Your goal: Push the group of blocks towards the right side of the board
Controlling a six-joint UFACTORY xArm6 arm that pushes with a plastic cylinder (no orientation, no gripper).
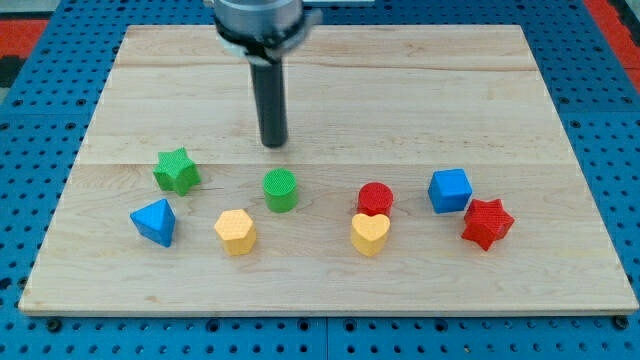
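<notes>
My tip [274,144] stands on the wooden board [330,80], just above the green cylinder [281,190] with a small gap. At the view's left are a green star [177,170], a blue triangular block [155,222] and a yellow hexagonal block [236,232]. At the view's right are a red cylinder [376,198] touching a yellow heart [370,235] below it, a blue cube [450,190] and a red star [487,223]. All blocks lie in the board's lower half.
The board lies on a blue perforated surface [30,150]. The arm's grey housing [258,20] shows at the view's top above the rod.
</notes>
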